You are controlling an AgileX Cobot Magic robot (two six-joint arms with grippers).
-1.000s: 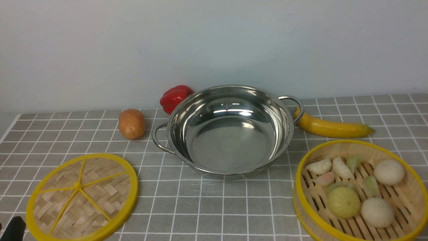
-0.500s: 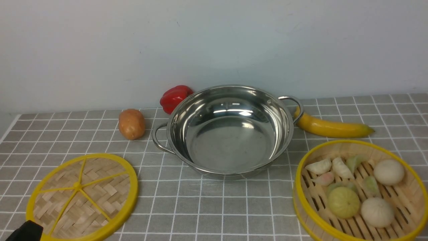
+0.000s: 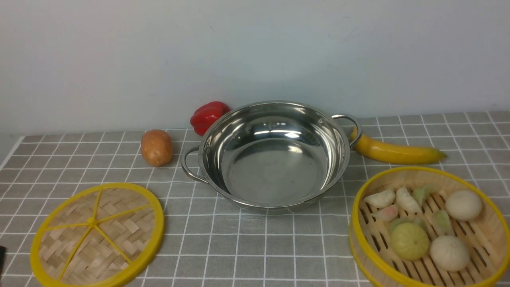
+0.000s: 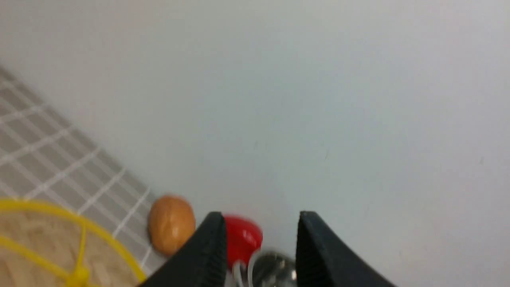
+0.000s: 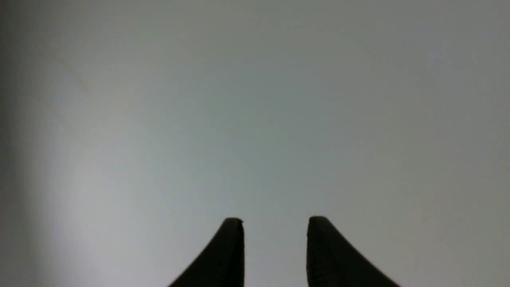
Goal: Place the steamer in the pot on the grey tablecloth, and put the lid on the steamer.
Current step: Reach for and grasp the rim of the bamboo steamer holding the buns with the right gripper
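I saw L claw & R claw both apart, gripping nothing. Steamer sat R of pot, lid L, on grey tablecloth.

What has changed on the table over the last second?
The left arm's black tip, at the lower-left corner, edged in beside the flat woven bamboo lid, then withdrew to a sliver. Nothing was grasped or released. Lid, shiny steel pot, yellow-rimmed bamboo steamer, potato, red pepper and banana stayed put.
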